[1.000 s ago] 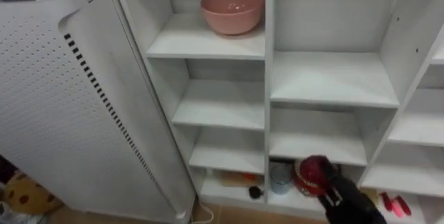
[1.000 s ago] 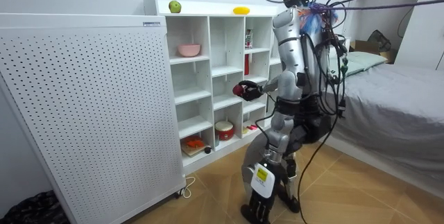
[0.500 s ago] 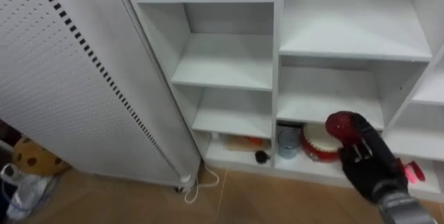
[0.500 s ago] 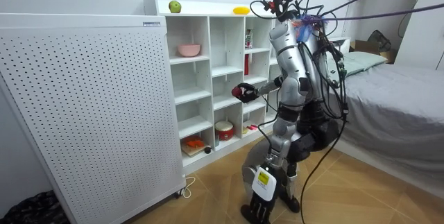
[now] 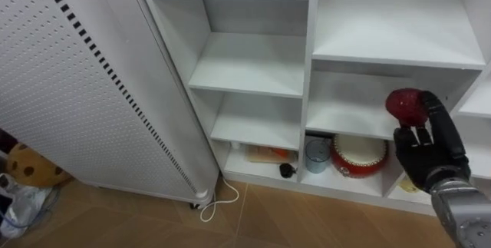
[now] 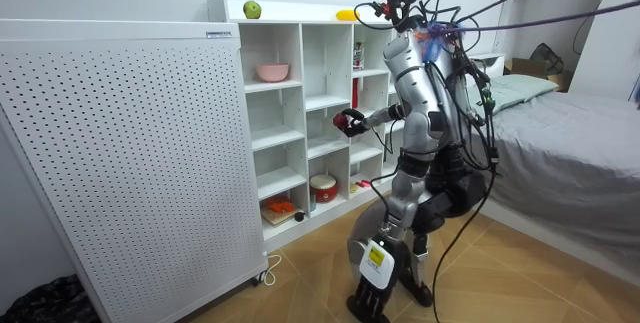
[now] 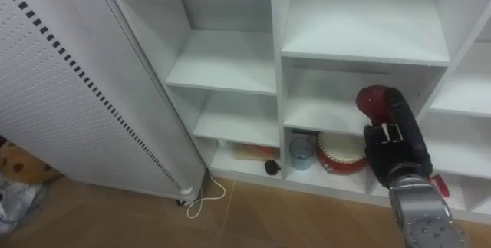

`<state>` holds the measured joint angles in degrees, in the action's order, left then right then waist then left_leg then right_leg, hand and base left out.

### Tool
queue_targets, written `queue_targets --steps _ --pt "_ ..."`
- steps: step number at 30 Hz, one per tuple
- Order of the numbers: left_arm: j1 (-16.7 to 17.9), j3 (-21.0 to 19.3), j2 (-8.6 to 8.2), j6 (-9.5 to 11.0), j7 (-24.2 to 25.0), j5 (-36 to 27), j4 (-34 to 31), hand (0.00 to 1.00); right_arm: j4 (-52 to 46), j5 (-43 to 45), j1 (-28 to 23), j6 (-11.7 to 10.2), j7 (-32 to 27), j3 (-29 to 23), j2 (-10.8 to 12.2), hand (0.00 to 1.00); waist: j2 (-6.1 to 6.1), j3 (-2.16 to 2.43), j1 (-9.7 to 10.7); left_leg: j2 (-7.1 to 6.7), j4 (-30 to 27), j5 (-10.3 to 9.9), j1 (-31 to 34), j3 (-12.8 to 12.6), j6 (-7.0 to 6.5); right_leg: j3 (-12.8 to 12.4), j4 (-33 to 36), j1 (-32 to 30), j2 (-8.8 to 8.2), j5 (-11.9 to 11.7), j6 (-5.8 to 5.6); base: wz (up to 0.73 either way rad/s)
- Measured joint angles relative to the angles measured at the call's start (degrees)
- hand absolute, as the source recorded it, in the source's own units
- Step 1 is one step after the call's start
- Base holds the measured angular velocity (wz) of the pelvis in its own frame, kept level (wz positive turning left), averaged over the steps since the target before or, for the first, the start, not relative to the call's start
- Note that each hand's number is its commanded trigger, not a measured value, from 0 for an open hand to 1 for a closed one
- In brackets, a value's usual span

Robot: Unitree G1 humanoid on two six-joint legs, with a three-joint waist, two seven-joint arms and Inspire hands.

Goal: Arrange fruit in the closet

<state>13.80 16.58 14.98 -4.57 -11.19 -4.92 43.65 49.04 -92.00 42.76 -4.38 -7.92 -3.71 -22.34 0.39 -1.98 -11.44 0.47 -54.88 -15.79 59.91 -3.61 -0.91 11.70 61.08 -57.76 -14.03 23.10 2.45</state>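
red apple (image 5: 406, 107) is clamped in the right hand (image 5: 426, 154), which curls round it, in front of the white closet (image 5: 311, 48).

A glossy dark-red apple (image 5: 406, 107) is gripped by the right hand (image 5: 423, 156) at three o'clock, in front of the white closet (image 5: 253, 64); a green apple (image 6: 252, 9) and a yellow fruit (image 6: 347, 14) are perched on top.

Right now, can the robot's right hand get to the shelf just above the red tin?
Probably yes. The right hand, curled round a red fruit, hangs just in front of that shelf above the red tin. The shelf looks bare and nothing stands between them.
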Motion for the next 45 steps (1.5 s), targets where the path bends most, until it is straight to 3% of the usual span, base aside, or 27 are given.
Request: queue_targets --steps 1,6,9,22,28,36,45 --pt "0.1 0.0 0.1 0.1 -0.1 0.0 -0.2 0.0 -0.1 0.0 0.2 -0.1 -0.4 0.0 -0.1 0.0 0.0 0.0 0.0 0.0 -0.1 0.0 0.0 0.0 -0.08 0.0 0.0 0.0 0.01 0.0 0.0 0.0" --pt "0.4 0.0 0.13 0.4 -0.9 0.0 -0.9 0.0 -0.3 -0.1 2.9 -2.0 -3.8 -0.3 -0.4 0.0 0.04 0.02 -0.2 0.01 -1.3 -0.8 -0.1 -0.2 -0.26 -0.5 1.3 0.0 -0.08 0.5 -0.29 0.01" --pt "0.5 0.0 0.13 0.4 -1.1 0.1 -1.0 0.0 -1.6 -0.2 4.1 -2.0 -6.0 -0.8 -0.5 0.0 0.19 0.09 -0.2 -0.29 -1.5 -0.9 0.0 -0.2 -0.33 -0.4 1.8 -0.1 -0.97 1.0 -0.63 0.03" --pt "2.6 -0.1 0.14 0.9 -1.9 0.6 -0.9 0.0 -7.5 -0.1 4.2 -3.2 -17.8 -1.4 -0.6 0.0 0.96 0.48 -0.3 -0.44 -1.4 -0.9 0.1 -0.3 -0.44 -0.4 1.8 -0.2 -1.19 1.0 -0.72 0.0" --pt "2.6 0.0 0.14 1.1 -2.2 0.6 -0.9 0.0 -7.5 0.0 4.2 -3.4 -20.2 -1.4 -1.4 0.0 1.0 0.45 -0.4 -0.97 -1.4 -0.9 0.1 -0.1 -0.45 -0.3 1.8 -0.1 -1.57 1.0 -0.81 0.01" --pt "2.6 0.5 0.14 1.2 -2.5 0.8 -1.2 0.0 -7.4 -0.2 4.2 -5.6 -22.0 -2.1 -1.7 0.0 1.98 0.26 -1.9 -1.18 -1.4 -1.0 -0.2 0.3 -0.6 -0.2 1.6 0.2 -1.74 1.0 -0.94 0.0" --pt "2.6 0.5 0.25 1.2 -2.8 1.3 -1.9 0.0 -4.6 -1.0 4.1 -4.2 -21.0 -1.9 -1.7 0.0 2.21 0.11 -2.2 -0.45 -0.6 -1.3 -3.3 -0.5 -0.91 -0.5 0.3 3.3 -0.81 0.9 -1.45 -0.04"
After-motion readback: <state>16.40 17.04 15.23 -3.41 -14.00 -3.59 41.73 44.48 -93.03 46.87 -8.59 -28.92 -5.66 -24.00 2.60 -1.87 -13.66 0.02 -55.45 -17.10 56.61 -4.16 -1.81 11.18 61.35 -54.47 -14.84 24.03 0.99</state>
